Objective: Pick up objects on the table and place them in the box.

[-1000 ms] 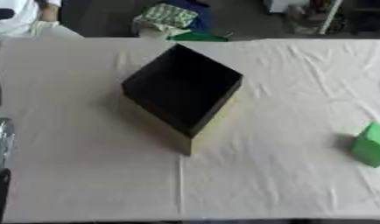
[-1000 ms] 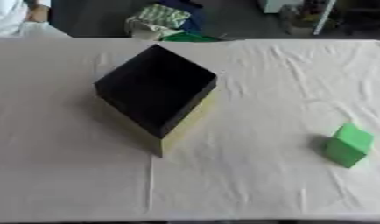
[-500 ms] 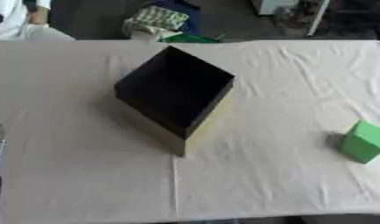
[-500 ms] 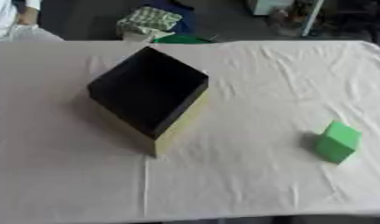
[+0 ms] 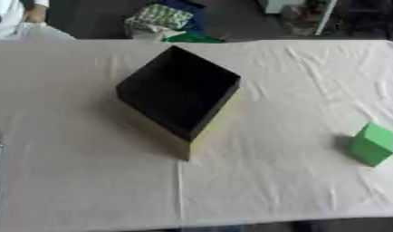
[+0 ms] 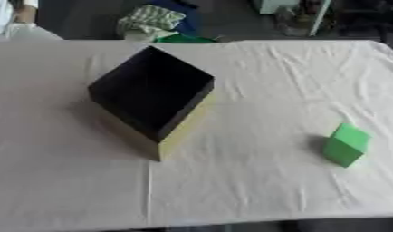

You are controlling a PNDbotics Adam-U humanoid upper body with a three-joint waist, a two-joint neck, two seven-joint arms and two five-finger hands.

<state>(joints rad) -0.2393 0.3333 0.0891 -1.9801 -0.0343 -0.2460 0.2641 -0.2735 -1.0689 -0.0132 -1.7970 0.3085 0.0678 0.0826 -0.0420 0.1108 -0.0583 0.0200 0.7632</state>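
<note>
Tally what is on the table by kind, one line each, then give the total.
Box, black inside with yellowish outer walls: 1
Green block: 1
Total: 2 things on the white tablecloth. The block sits apart from the box, toward the robot's right.

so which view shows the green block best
The right eye view: the green block sits whole, well inside the frame on the white cloth. The left eye view shows it whole too, but close to the right edge.
</note>
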